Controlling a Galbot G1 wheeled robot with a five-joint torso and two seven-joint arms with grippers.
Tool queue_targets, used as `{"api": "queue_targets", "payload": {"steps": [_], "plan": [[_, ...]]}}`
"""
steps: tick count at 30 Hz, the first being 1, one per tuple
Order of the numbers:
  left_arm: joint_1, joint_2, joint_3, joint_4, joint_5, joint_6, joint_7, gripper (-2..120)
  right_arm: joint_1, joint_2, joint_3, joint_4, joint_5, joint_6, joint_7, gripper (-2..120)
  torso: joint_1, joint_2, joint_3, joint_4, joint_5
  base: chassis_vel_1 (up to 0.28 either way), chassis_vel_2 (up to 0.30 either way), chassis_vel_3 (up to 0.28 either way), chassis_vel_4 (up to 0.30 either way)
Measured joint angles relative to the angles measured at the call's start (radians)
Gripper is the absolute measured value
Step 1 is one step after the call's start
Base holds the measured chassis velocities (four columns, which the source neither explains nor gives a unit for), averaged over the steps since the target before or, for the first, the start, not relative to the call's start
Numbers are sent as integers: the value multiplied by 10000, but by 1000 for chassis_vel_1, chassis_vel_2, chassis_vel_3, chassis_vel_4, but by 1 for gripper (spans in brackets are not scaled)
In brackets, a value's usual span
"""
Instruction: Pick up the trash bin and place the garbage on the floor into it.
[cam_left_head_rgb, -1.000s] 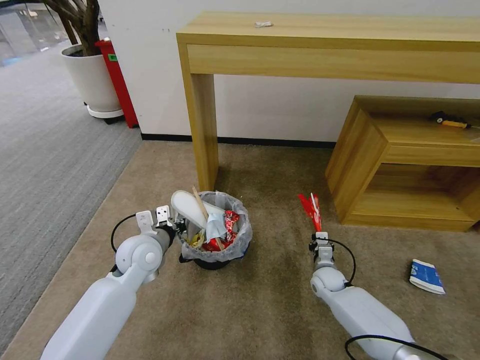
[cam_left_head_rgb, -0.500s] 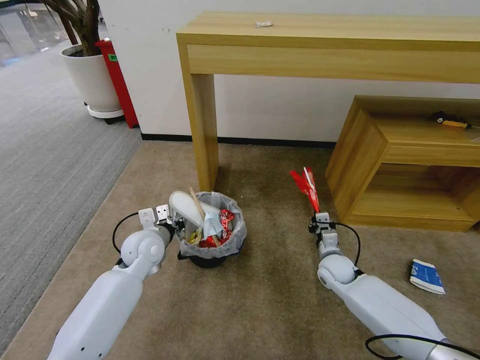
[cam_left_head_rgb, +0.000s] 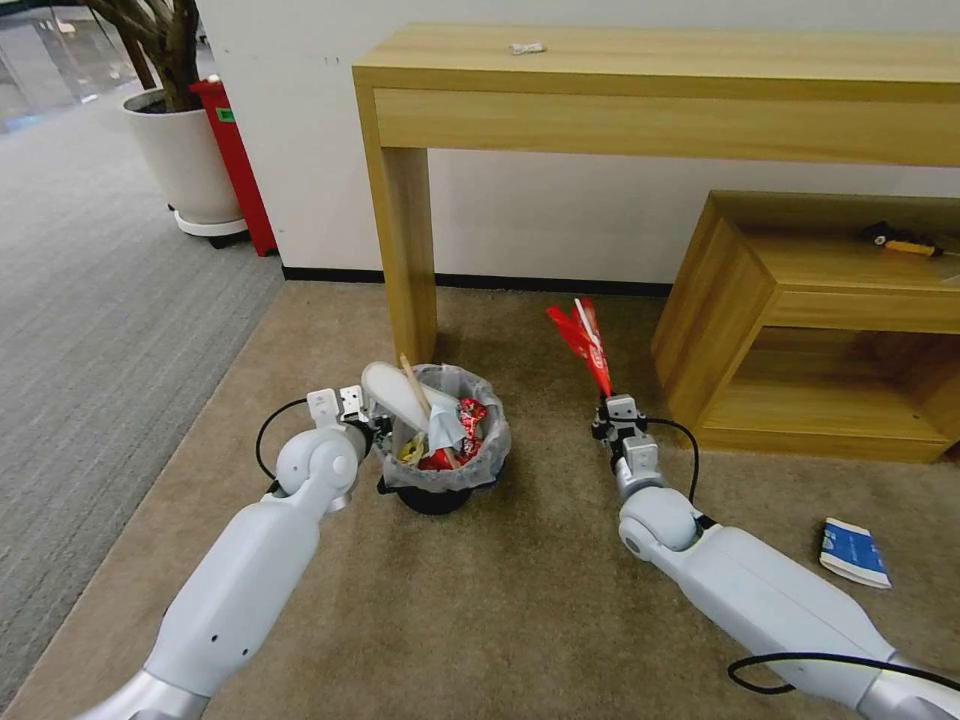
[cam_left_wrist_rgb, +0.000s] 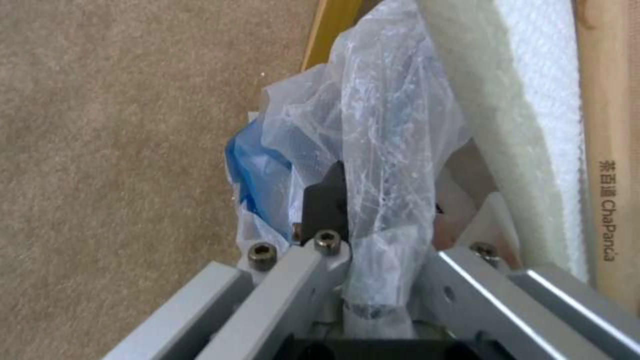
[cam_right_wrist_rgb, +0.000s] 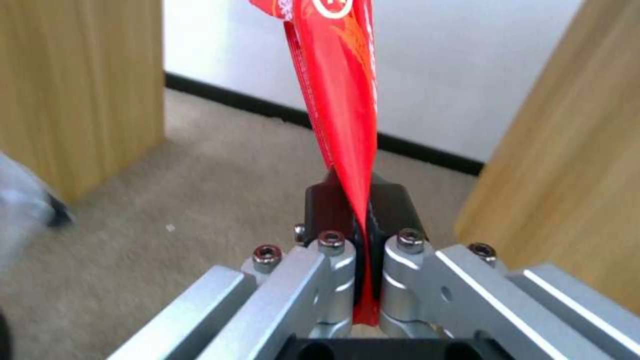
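The trash bin (cam_left_head_rgb: 488, 447), black with a crinkled white bag, stands on the beige floor (cam_left_head_rgb: 520, 620) by the desk leg. It holds a white slipper (cam_left_head_rgb: 392, 392), a wooden stick (cam_left_head_rgb: 412, 378) and red wrappers. My left gripper (cam_left_head_rgb: 381, 437) is shut on its bag-lined rim (cam_left_wrist_rgb: 393, 150), one black finger (cam_left_wrist_rgb: 325, 197) outside the bag. My right gripper (cam_left_head_rgb: 611, 402) (cam_right_wrist_rgb: 360, 200) is to the right of the bin, shut on a long red wrapper (cam_left_head_rgb: 583, 340) (cam_right_wrist_rgb: 340, 80) that points up. A blue-white carton (cam_left_head_rgb: 853, 552) lies on the carpet at the far right.
A wooden desk (cam_left_head_rgb: 650, 85) spans the back, its leg (cam_left_head_rgb: 405, 260) just behind the bin. A low wooden shelf (cam_left_head_rgb: 800, 330) stands to the right. A white plant pot (cam_left_head_rgb: 185, 160) and a red box (cam_left_head_rgb: 235, 165) stand at the back left beside grey striped carpet (cam_left_head_rgb: 90, 300).
My right gripper has carried the red wrapper farther out and leftward, closer to the bin. My left arm has reached forward and shifted the held bin slightly right.
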Motion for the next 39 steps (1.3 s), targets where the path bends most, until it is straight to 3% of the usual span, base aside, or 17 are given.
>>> {"api": "queue_targets", "payload": {"steps": [9,23,39], "plan": [[-290,-36,263,136,-86,12,-25,0,889,-90,-852,1165,645,-35,-188,0,0,0,-1,2,-1,0,0,0,0],[-364,93,227,121,-208,20,-55,0,1956,349,-2617,1752,1533,455,-604,0,0,0,-1,3,-2,0,0,0,0],[-595,263,283,-64,-574,42,-225,0,1975,609,-3457,1589,1466,685,-772,0,0,0,-1,1,-1,0,0,0,0]]}}
